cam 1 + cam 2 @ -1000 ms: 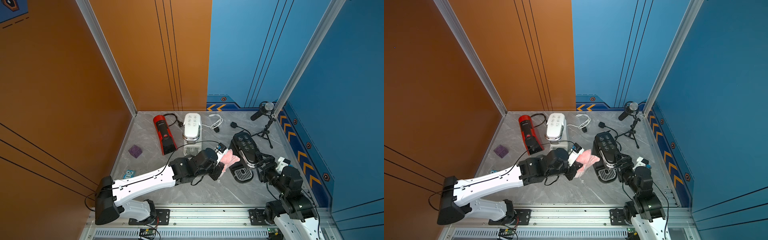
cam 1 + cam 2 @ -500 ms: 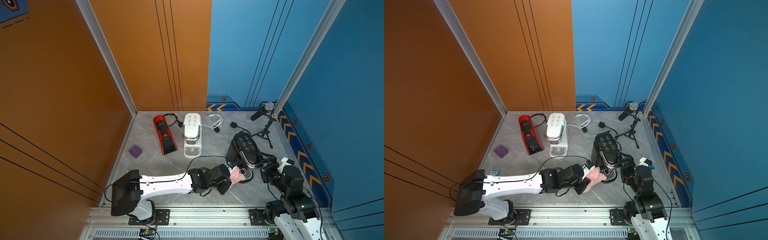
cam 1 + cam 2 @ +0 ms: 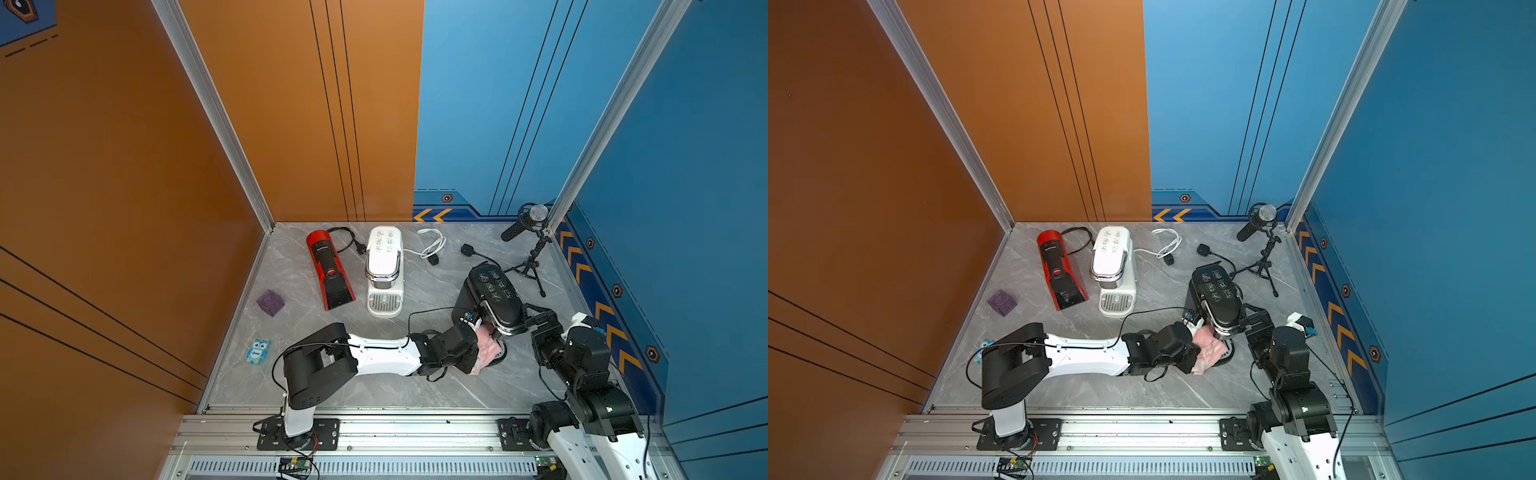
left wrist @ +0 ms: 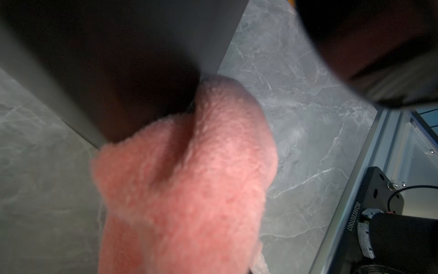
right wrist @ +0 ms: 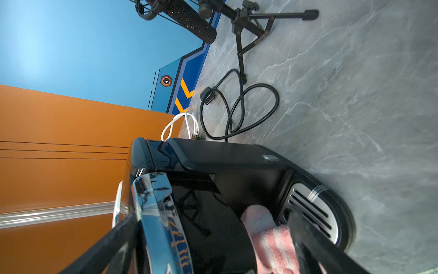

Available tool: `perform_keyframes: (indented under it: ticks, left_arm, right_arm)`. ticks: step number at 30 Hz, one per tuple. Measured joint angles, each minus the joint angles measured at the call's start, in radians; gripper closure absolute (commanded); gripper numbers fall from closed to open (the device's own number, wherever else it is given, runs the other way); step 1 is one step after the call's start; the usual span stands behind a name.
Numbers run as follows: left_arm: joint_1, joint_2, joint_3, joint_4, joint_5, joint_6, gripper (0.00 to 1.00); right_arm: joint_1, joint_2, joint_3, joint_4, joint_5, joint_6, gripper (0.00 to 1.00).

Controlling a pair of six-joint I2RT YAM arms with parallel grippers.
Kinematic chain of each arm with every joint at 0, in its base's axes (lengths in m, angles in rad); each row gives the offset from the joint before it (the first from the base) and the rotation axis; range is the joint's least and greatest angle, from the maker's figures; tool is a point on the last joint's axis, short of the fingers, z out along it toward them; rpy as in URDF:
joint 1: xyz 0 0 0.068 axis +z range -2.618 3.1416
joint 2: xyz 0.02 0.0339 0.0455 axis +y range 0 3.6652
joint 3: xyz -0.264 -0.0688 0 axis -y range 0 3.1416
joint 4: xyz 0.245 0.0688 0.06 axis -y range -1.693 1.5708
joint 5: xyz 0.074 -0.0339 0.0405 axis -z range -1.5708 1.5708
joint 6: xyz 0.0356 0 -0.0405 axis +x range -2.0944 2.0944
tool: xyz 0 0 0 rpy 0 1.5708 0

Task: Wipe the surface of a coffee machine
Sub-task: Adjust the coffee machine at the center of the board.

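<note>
Your left gripper (image 3: 475,347) clamps the pink cloth (image 3: 488,354) and presses it under the black coffee machine (image 3: 497,296) head, above its drip tray (image 5: 312,210), while your right gripper (image 3: 537,323), jaws spread wide, straddles that head, probably to steady it.

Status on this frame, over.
Left gripper shut on pink cloth, pressed against black coffee machine under its head. Right gripper open, straddling its front. No obstruction seen.

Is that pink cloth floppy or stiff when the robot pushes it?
Probably floppy: the pink cloth bunches in soft folds against the black coffee machine. Likely light and grippy too; its fuzzy surface looks unlikely to slip.
</note>
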State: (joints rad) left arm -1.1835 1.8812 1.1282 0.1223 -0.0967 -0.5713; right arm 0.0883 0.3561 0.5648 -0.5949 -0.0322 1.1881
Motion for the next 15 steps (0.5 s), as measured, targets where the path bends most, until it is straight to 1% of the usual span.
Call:
perform_keyframes:
  ticks: [5, 8, 11, 15]
  left_arm:
    - [0.02, 0.024, 0.0, 0.046, -0.008, -0.062, 1.0]
    - [0.021, 0.034, 0.0, 0.048, -0.021, -0.088, 1.0]
    - [0.021, 0.047, 0.0, 0.05, -0.043, -0.111, 1.0]
    - [0.021, 0.051, 0.0, 0.055, -0.053, -0.137, 1.0]
  right_arm:
    - [-0.09, 0.029, 0.038, -0.028, -0.036, -0.066, 0.06]
    - [-0.098, 0.047, 0.043, -0.035, -0.057, -0.074, 0.09]
    - [-0.093, 0.047, 0.042, -0.081, -0.063, -0.077, 0.08]
    - [-0.089, 0.005, 0.051, -0.151, -0.038, -0.102, 0.07]
